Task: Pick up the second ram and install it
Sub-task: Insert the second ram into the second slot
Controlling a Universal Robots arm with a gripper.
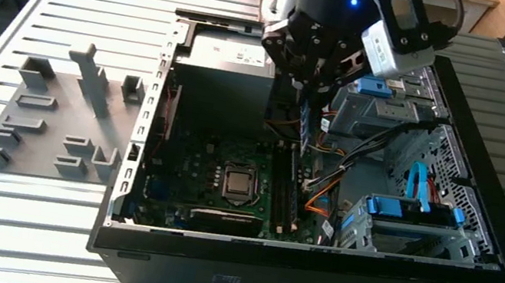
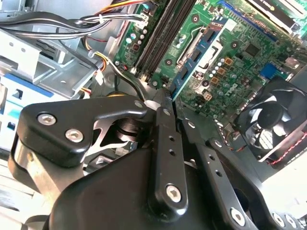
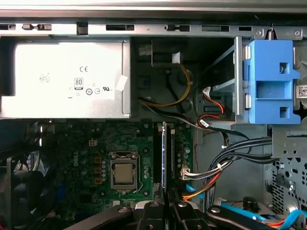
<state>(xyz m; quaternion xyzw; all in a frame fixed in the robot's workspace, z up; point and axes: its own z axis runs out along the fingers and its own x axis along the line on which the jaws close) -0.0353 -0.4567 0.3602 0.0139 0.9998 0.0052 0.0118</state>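
My gripper [image 1: 308, 93] hangs over the open computer case [image 1: 129, 190], shut on the second ram [image 1: 305, 127]. The ram is a thin blue-green stick that hangs on edge below the fingers, above the motherboard [image 1: 219, 151]. In the first wrist view it shows edge-on [image 3: 164, 158], running along the dark memory slots [image 3: 157, 158] beside the processor socket [image 3: 123, 175], with the gripper [image 3: 165, 207] in front of it. In the second wrist view the ram [image 2: 184, 74] sticks out from the black fingers [image 2: 163, 120] and points along the slots [image 2: 158, 33]. I cannot tell how far it is above the slots.
A grey power-supply box [image 1: 231, 52] fills the case's far end. Blue drive-bay clips [image 1: 407, 211] and bundled cables [image 3: 230, 163] crowd the exterior view's right. A grey slotted fixture plate [image 1: 60, 115] lies on the ribbed table at that view's left. A fan [image 2: 273, 120] sits by the board.
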